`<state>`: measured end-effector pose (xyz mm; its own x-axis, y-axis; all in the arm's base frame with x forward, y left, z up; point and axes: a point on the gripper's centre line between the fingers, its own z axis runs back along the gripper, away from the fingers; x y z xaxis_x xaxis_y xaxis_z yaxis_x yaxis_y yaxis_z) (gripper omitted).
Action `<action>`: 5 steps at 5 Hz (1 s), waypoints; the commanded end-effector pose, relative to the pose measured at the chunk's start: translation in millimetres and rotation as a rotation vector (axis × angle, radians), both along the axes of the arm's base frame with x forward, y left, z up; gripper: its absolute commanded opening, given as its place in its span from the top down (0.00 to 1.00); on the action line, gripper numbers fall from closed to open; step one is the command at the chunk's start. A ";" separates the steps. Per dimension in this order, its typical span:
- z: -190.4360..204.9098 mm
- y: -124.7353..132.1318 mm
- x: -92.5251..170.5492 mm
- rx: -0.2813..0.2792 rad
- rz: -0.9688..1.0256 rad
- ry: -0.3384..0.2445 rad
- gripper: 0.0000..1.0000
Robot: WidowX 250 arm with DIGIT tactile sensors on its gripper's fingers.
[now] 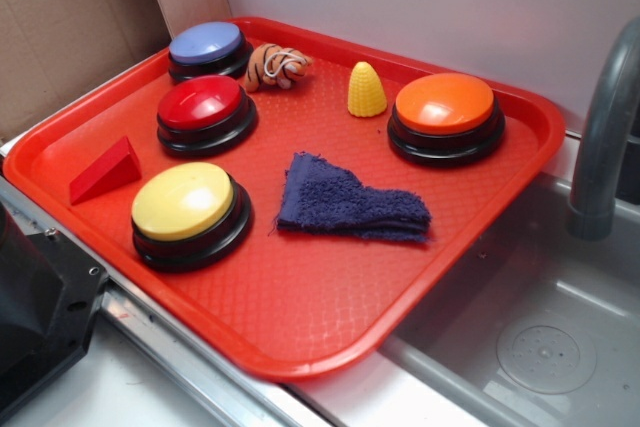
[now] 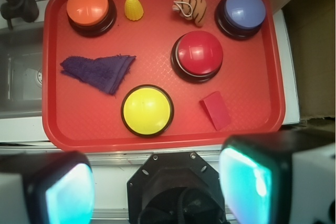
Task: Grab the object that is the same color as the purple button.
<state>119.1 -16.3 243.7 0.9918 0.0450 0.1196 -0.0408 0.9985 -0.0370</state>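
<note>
Since the cloth [image 2: 98, 71] lies flat on the tray [image 2: 252, 114], left of the yellow button [image 2: 147, 110] and matching the purple button [image 2: 243, 10], the open, empty jaws should descend over its thick folded middle.

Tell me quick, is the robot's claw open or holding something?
Gripper: open, holding nothing. It is above the near edge of the tray, not touching the purple cloth.

Dark purple cloth [image 1: 350, 205], striped toy [image 1: 276, 66], possibly tiger.
</note>
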 end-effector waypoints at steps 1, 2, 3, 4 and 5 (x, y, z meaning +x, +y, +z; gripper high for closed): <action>0.0 0.0 0.0 0.000 0.000 0.000 0.00; -17.4 -30.4 29.5 0.060 -0.251 0.020 0.00; -40.2 -59.6 53.2 0.096 -0.503 0.067 0.00; -64.9 -80.8 60.1 0.099 -0.754 0.080 0.00; -105.4 -93.0 71.9 0.232 -1.000 0.128 0.00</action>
<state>201.1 -101.8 133.5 0.5977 -0.7932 -0.1164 0.8017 0.5918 0.0839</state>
